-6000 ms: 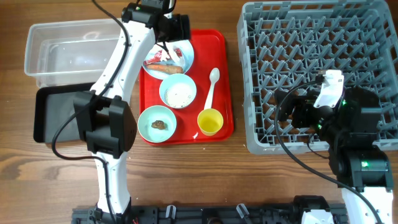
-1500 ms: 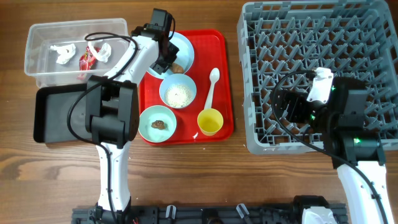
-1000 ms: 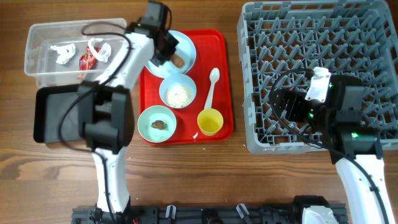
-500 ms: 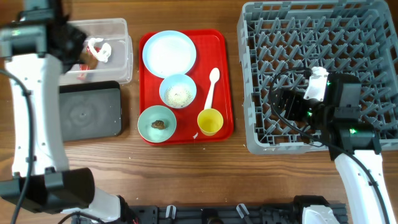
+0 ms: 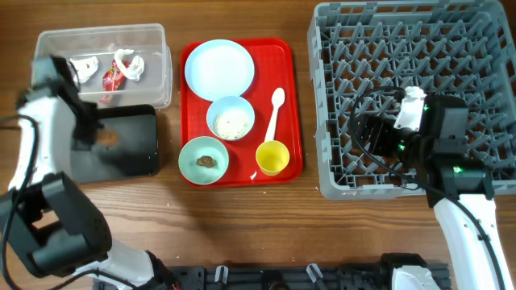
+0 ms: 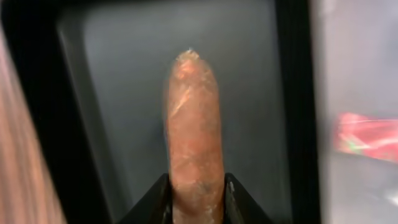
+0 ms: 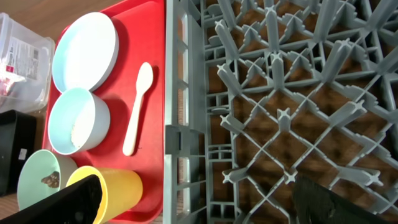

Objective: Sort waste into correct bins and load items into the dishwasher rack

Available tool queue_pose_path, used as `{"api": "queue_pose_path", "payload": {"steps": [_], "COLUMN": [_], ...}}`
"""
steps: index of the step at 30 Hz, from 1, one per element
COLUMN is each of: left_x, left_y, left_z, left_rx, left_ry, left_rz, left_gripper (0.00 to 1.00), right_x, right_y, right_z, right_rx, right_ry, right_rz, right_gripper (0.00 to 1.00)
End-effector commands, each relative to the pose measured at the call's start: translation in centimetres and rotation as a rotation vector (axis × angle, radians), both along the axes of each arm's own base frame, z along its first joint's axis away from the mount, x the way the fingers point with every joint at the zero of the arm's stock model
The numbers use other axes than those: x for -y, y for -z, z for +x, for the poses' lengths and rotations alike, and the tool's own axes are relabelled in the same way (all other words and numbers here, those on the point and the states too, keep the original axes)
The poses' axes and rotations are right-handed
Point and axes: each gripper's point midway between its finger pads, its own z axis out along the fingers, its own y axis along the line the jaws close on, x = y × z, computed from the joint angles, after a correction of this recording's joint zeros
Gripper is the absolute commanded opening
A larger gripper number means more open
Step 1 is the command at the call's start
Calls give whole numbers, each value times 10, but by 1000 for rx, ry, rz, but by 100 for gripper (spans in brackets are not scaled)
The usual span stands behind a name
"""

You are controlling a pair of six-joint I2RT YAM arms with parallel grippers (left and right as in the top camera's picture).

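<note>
Left jaws grasping the single carrot piece [image 6: 193, 124] over the black tray [image 6: 112, 81], frame left; right jaws spread wide above the one rack [image 5: 403, 48]; central red tray [image 5: 286, 97] carries one plate [image 5: 218, 68], two bowls (blue bowl [image 5: 230, 118], mint bowl [image 5: 204, 159]), one cup [image 5: 272, 157], one spoon [image 5: 274, 109].

carrot piece [image 6: 191, 137] between fingertips [image 6: 152, 204]; over black tray [image 6: 112, 93]

red tray [image 5: 292, 80]: glossy plastic
clear tub [image 5: 97, 32]: smooth plastic
dishwasher rack [image 5: 451, 48]: matt grey plastic
carrot piece [image 6: 193, 137]: dull, streaked
</note>
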Motion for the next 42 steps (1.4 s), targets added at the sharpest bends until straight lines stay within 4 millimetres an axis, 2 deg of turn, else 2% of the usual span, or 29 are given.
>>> {"api": "queue_pose_path", "payload": {"steps": [1,3,5,10,13,15,19,22,24,25,29,31,36,37,38,42], "left_x": [8,10,11,10,10,11,13,23,32,41,91,116,181,207,222,259], "left_y": [40,53,58,56,46,31,-12,-46,-62,-72,-110,-121,-134,-145,-154,-186], "left_z": [-19,-25,-28,-24,-14,-2,20,34,40,45,63,67,76,81,84,97], "left_rx": [-14,-12,-16,-4,16,48,127,211,267,312,499,543,572,592,597,516], "left_ry": [-31,-30,-31,-25,40,121,291,451,534,599,901,1005,1199,1282,1326,1419], "left_rz": [-22,-21,-22,-18,-17,-18,18,41,35,23,-9,-8,-12,2,21,164], "left_gripper": [31,34,37,44,47,52,59,68,69,69,83,84,80,78,77,78], "right_x": [-5,-5,-5,-5,-5,-5,-5,-5,-5,-5,-5,-5,-5,-5,-5,-5], "right_y": [-9,-9,-9,-9,-10,-10,-10,-10,-10,-10,-12,-13,-14,-14,-15,-15], "right_z": [3,3,3,3,3,3,4,4,4,4,6,7,8,8,9,9], "right_rx": [14,13,14,14,14,15,17,16,10,11,21,26,20,20,23,25], "right_ry": [-8,-8,-8,-8,-7,-6,-6,-6,8,9,9,13,40,43,43,43], "right_rz": [24,25,25,25,26,26,26,27,39,40,40,44,68,70,70,71], "right_gripper": [100,100,100,100,100,100,100,100,100,100,100,100,100,100,100,100]}}
